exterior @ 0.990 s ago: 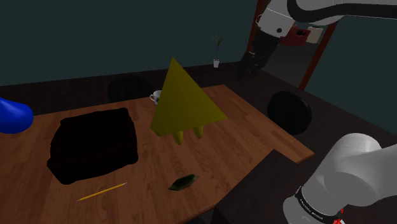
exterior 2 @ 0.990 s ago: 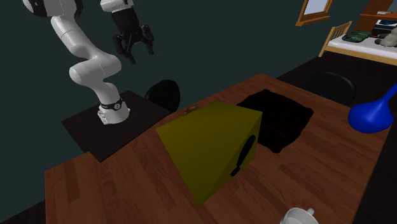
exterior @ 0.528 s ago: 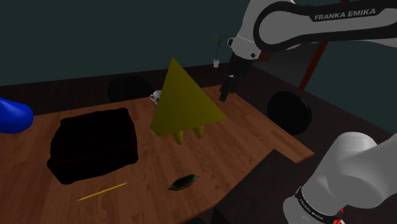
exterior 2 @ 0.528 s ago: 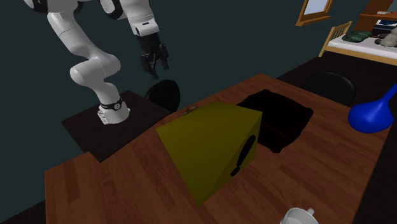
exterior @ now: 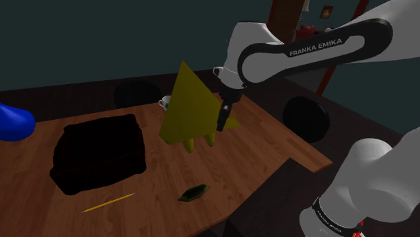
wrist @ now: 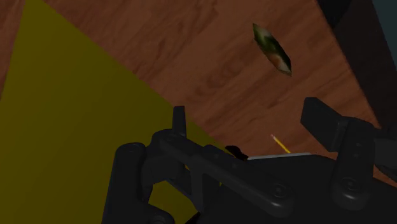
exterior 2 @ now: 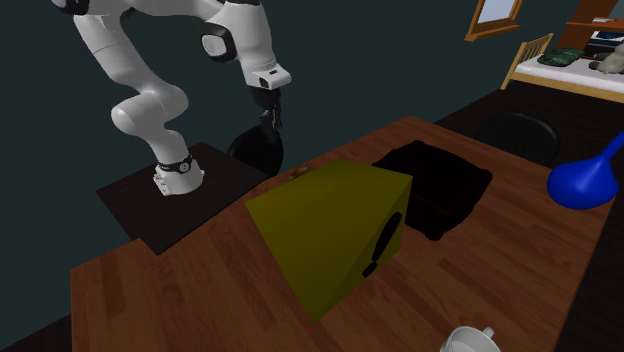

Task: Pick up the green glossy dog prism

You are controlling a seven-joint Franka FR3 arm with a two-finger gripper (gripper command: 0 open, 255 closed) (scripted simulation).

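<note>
Olive-yellow glossy triangular prism on stubby legs [exterior: 192,108] stands on the brown wooden desk [exterior: 269,145], just beside and below the black two-finger tool [exterior: 222,121]. Tool spread wide, gripping nothing; probably on its way to the little green piece.

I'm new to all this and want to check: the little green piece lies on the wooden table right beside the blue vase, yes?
Not quite. The little green piece does lie on the wooden table, but beside the yellow pencil, not the blue vase, which sits far off at the shoulder view's left edge. The shoulder view shows this.
</note>
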